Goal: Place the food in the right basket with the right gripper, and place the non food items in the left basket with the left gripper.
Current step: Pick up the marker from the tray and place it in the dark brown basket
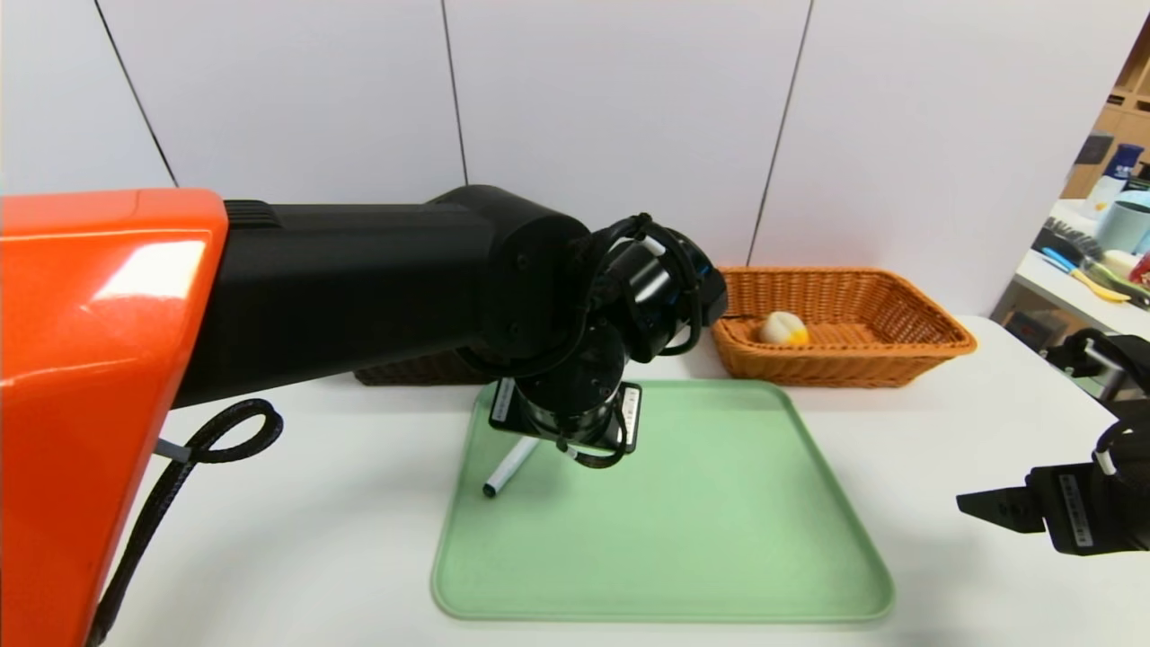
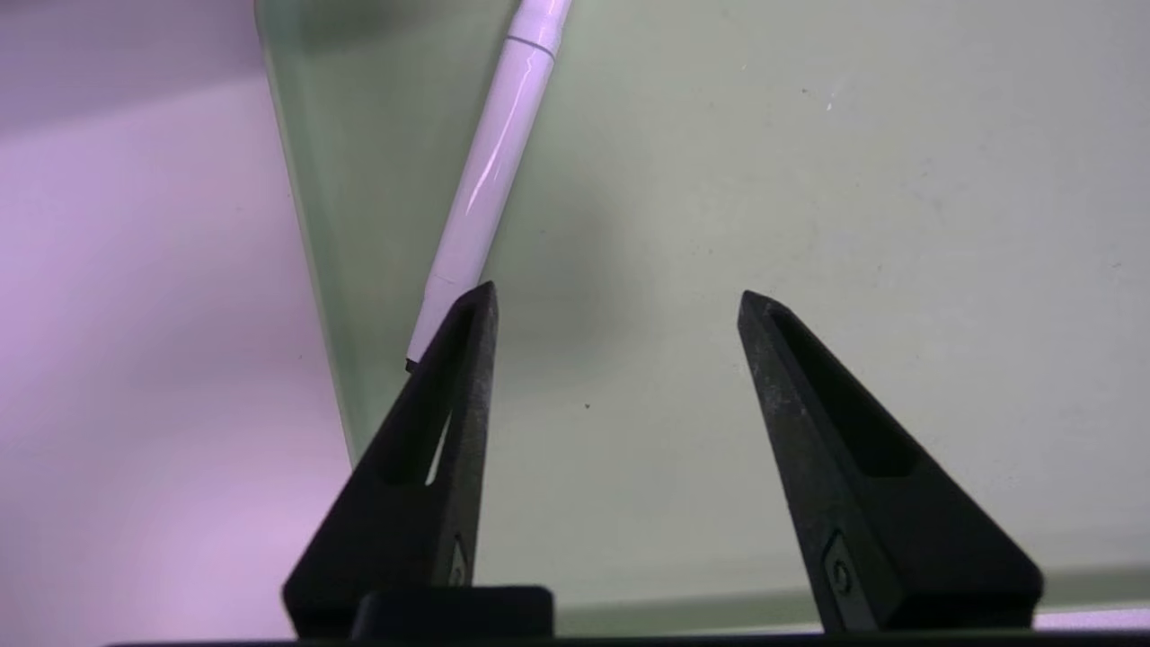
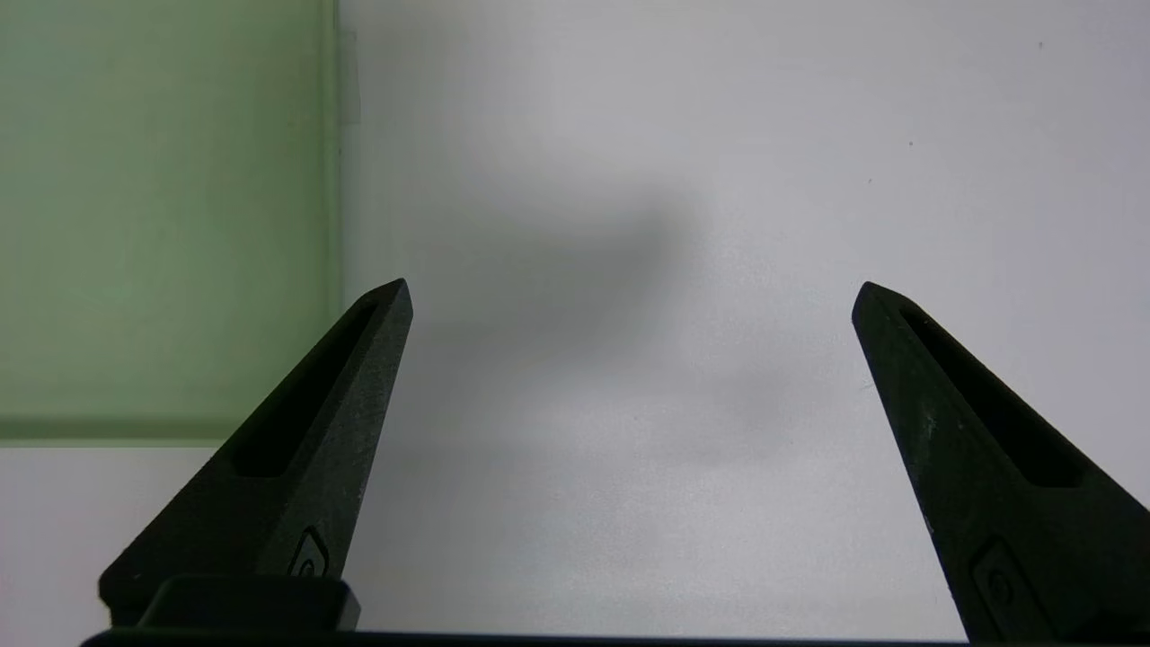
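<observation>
- Head view: the right basket [image 1: 844, 325] sits at the back of the table [image 1: 296, 539] with one pale, yellow-tinged food item [image 1: 782, 329] already in it, so the food side looks served. The white pen [image 1: 509, 467] lies at the left edge of the green tray [image 1: 683, 530], not yet in the left basket [image 1: 413, 368], which only peeks out dark behind the left arm. The pen appears to be the one non-food item left. The left gripper itself is hidden under its own wrist here. Small labels on the wrist housing are too small to read.
- Left wrist view: the left gripper [image 2: 618, 301] hangs over the tray with its fingers apart and nothing between them. The pen runs just beside one fingertip, outside the gap, along the tray's rim. No writing shows on its barrel.
- Right wrist view: the right gripper [image 3: 632, 292] waits over bare table beside the tray's edge, spread wide and empty, apparently parked. Small embossed marks on the fingers [image 3: 305, 449] cannot be read.
</observation>
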Available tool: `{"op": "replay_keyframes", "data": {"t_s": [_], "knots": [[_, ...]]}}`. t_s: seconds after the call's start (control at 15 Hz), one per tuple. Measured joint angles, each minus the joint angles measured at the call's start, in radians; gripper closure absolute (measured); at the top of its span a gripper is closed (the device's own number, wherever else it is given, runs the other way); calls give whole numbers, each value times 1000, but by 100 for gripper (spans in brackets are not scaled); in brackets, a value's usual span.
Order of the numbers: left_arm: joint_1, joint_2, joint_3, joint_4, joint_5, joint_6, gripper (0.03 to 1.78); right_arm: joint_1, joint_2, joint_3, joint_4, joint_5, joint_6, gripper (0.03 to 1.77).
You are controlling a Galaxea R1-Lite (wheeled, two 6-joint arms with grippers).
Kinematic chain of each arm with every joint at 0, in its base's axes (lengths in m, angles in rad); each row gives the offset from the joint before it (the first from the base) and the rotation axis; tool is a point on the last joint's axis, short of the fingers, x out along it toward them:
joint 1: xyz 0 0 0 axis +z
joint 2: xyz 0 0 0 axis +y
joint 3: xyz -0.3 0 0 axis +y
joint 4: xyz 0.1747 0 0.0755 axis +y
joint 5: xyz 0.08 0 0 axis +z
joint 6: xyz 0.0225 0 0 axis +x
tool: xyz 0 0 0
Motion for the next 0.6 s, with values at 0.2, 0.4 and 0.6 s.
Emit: {"op": "replay_keyframes", "data": {"t_s": [0.2,0.4,0.6], "knots": [[7,-7,6,39,-13,1,59,0,-7,6,-3,-3,0,10],[29,-16,19,44,-55,28,43,0,-7,4,-3,-3,0,10],[58,-33,34,40,-79,113,33,-6,-8,9,-4,-5,1,10]]}}
